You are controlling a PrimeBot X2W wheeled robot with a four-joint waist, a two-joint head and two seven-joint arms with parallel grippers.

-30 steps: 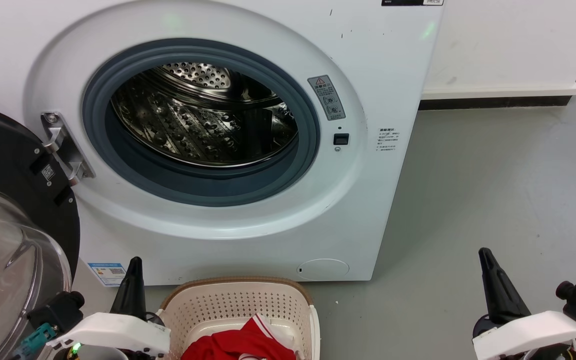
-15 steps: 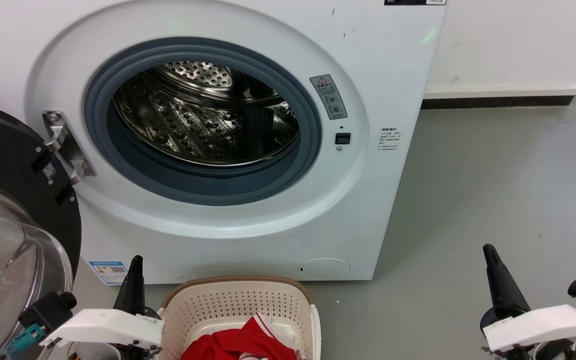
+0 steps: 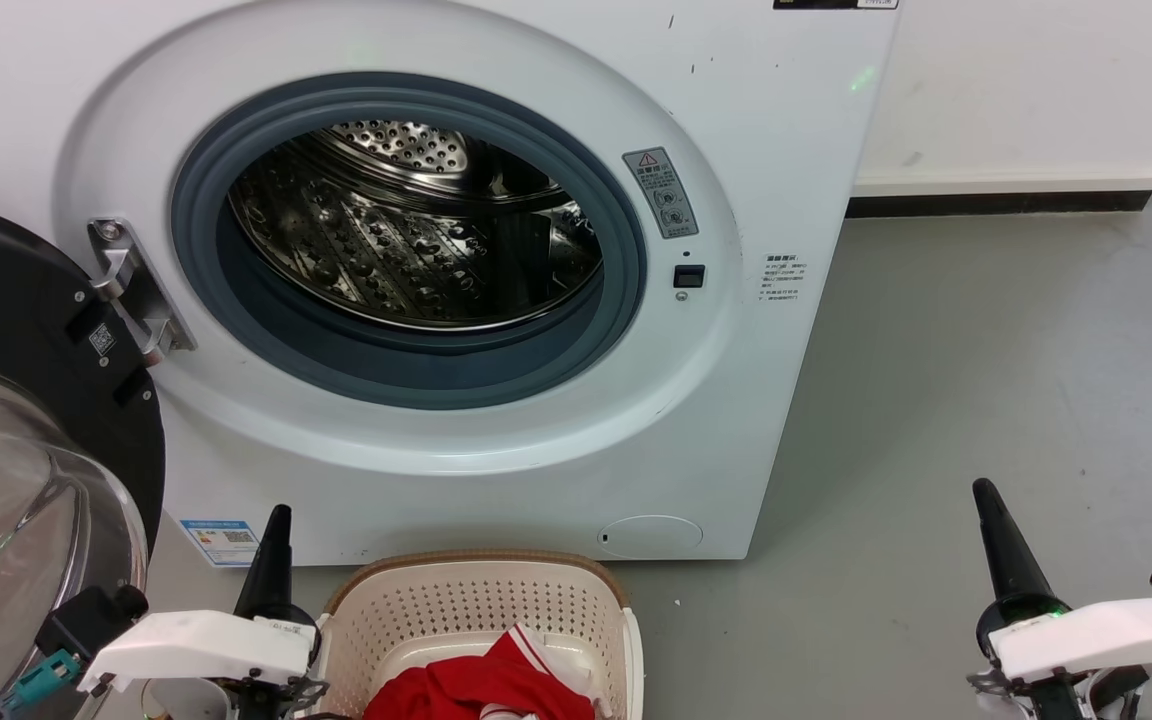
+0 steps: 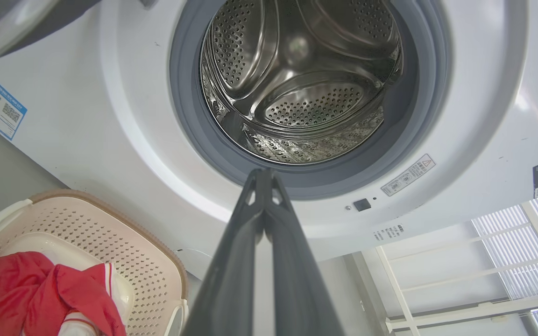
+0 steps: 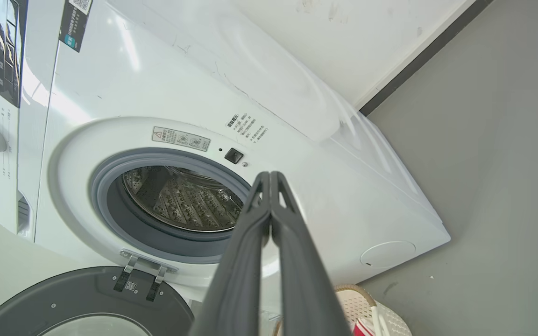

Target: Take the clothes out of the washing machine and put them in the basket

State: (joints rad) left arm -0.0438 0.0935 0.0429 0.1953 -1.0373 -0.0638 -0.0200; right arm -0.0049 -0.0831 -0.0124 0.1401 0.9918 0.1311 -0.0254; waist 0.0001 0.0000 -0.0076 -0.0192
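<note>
— Anything in the drum (image 3: pixel 416 240)?
— Nothing I can see. The washer (image 3: pixel 786 150) stands open and the steel is bare, though the ring (image 3: pixel 416 385) hides the nearest bit of the drum's bottom.
— And the clothes (image 3: pixel 466 690)?
— Red, heaped in the basket (image 3: pixel 476 562), on the floor (image 3: pixel 986 350) just before the washer.
— The grippers?
— The left gripper (image 4: pixel 264 179) and right gripper (image 5: pixel 269 179) have their jaws pressed together on nothing, low at either side. I'd judge the job about done.
</note>
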